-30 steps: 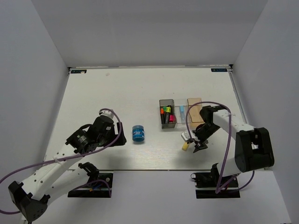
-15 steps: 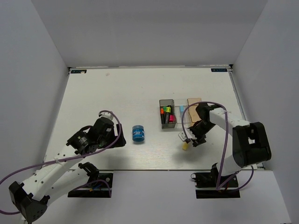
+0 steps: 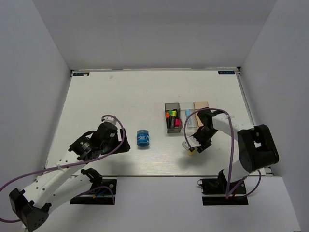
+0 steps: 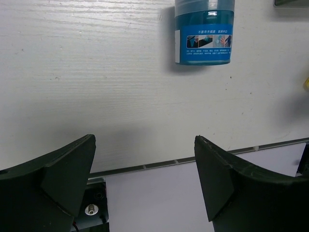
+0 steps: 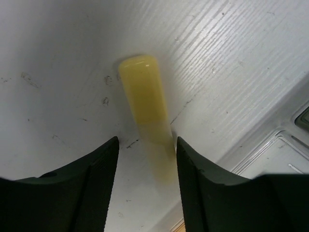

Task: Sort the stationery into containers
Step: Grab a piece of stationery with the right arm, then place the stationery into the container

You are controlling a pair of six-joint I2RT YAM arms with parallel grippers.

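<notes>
Jar (image 3: 142, 138) left of bins (image 3: 172, 104)

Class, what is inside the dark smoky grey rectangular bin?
Black highlighters lie inside the dark smoky grey rectangular bin; green, orange and pink caps show. Their overlap hides anything underneath, so the exact count is unclear.

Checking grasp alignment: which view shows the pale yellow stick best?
Right wrist: the pale yellow stick is large and central, straddled by the right claw. Top external shows only a small yellow bit; left wrist shows only a sliver at its edge.

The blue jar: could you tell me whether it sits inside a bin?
No, the blue jar stands on the table left of the bins.
</notes>
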